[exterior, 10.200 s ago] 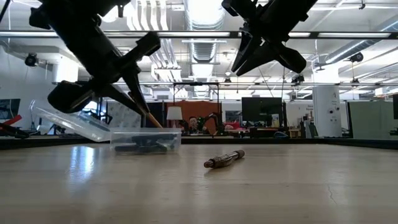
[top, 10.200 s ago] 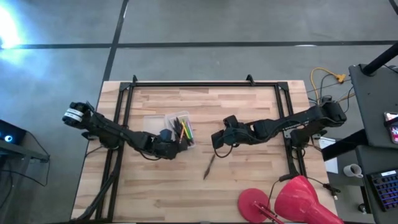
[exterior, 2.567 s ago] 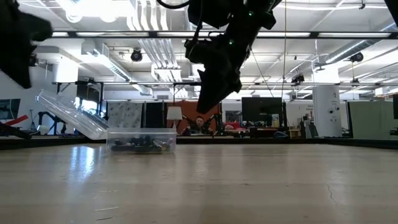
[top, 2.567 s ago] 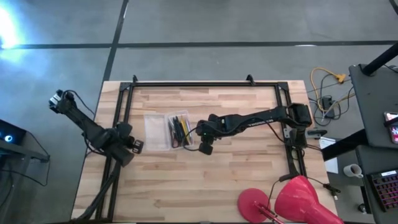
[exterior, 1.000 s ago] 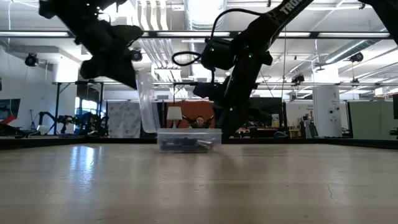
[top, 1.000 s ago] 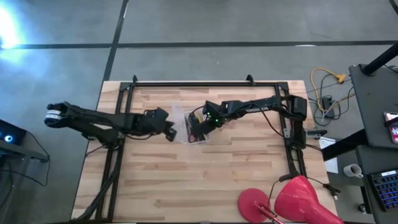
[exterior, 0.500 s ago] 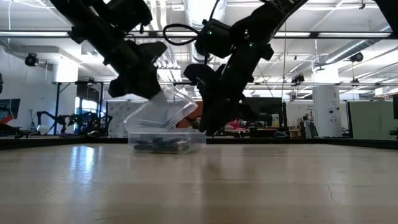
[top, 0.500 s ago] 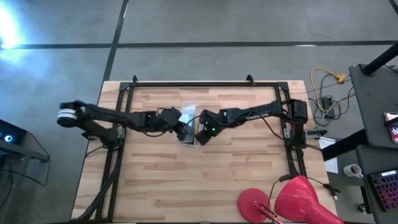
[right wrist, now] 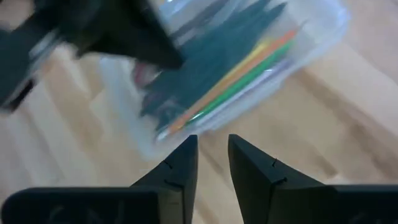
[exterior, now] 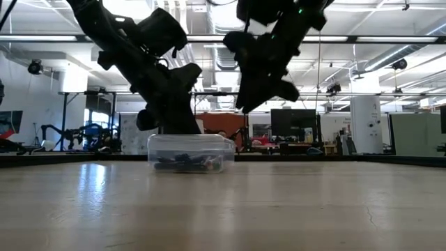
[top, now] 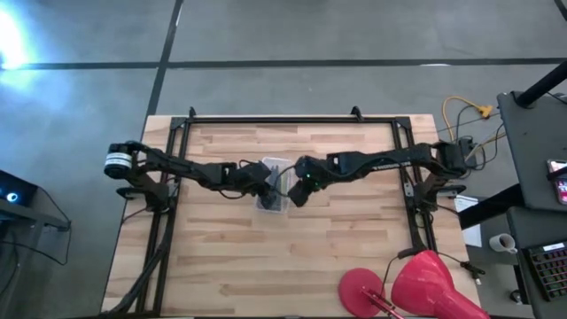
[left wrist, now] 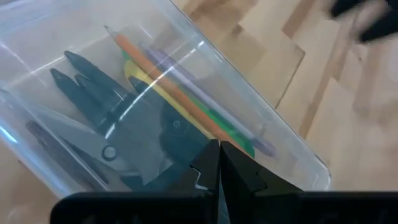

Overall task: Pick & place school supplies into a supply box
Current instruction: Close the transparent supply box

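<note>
The clear supply box (top: 275, 204) sits on the table's middle with its lid down (exterior: 189, 139). Through the plastic I see an orange pencil (left wrist: 168, 87), green and yellow pens (left wrist: 231, 129), black pens (left wrist: 81, 87) and scissor blades (left wrist: 62, 134) lying inside. My left gripper (top: 264, 182) is shut and down on the lid (exterior: 178, 129). My right gripper (top: 301, 188) hangs above the box's right end (exterior: 254, 94), fingers a little open (right wrist: 211, 144), touching nothing. My left gripper presses its shut fingertips (left wrist: 217, 155) on the top of the box's clear lid (left wrist: 186, 134), coming from above and slanting in from the table's left. The box stands flat on the table with the lid level on it.
A big red and pink round object (top: 416, 283) lies at the table's near right corner. A black frame (top: 266, 120) runs along the far edge and both sides. Bare wood (top: 266, 257) stretches between the box and the near edge.
The lid, upright a second ago and then slanted, has swung down flat onto the box. My left gripper has moved toward the table's right and down with it. My right gripper, low at the box's right end half a second ago, has risen clear.
</note>
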Motion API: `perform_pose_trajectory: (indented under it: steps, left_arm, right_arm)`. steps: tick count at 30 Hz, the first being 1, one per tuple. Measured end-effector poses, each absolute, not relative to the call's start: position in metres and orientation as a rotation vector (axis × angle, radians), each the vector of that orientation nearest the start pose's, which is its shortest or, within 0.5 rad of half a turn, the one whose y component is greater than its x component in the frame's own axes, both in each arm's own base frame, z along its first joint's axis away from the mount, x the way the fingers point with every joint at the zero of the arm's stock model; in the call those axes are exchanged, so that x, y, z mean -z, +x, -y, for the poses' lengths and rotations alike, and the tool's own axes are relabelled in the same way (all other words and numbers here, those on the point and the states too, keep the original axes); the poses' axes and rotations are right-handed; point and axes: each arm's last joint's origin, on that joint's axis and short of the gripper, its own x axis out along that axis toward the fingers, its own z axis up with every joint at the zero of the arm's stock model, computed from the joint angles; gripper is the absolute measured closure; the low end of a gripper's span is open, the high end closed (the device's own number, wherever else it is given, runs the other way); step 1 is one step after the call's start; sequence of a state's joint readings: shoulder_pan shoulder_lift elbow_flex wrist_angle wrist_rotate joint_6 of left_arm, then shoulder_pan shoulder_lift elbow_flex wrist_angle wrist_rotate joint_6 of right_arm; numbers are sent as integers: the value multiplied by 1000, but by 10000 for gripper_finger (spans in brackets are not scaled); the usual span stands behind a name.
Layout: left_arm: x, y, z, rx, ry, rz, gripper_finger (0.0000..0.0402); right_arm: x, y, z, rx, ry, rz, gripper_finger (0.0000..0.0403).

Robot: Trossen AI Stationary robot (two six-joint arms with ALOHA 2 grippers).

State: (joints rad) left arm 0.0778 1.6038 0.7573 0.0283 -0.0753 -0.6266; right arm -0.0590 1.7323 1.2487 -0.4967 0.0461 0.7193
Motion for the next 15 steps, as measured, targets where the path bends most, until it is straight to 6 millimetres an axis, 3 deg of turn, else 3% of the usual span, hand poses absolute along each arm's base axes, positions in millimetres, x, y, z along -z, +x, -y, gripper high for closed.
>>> perform_pose_trajectory:
  steps: [10, 15]
  left_arm:
    - [-157, 295, -23, -367, -609, -781, 401]
    - [-152, 293, -20, -358, -616, -824, 401]
  right_arm:
    - [-156, 381, 43, 548, 706, -1011, 321]
    - [-143, 396, 45, 527, 787, -953, 321]
